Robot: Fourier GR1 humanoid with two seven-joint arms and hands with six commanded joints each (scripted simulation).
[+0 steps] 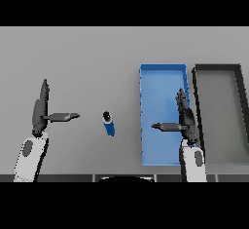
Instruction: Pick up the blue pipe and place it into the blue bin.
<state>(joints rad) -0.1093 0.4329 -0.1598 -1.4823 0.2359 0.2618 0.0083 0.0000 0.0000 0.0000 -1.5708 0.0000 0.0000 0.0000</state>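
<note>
Blue cylindrical pipe (109,124) stands beside rectangular blue bin (146,77); both hands' fingers straight, empty.

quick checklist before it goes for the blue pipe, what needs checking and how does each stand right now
1. Blue pipe stands free on the grey table, nothing touching it: ok.
2. Left robot hand open, fingers straight, beside the pipe but apart from it: ok.
3. Right robot hand open and holding nothing: ok.
4. Blue bin has nothing lying in it: ok.
5. Right robot hand hangs over the blue bin, in the drop path: not ok.
6. Dark bin stands beside the blue bin; whether they touch: cannot tell.
</note>
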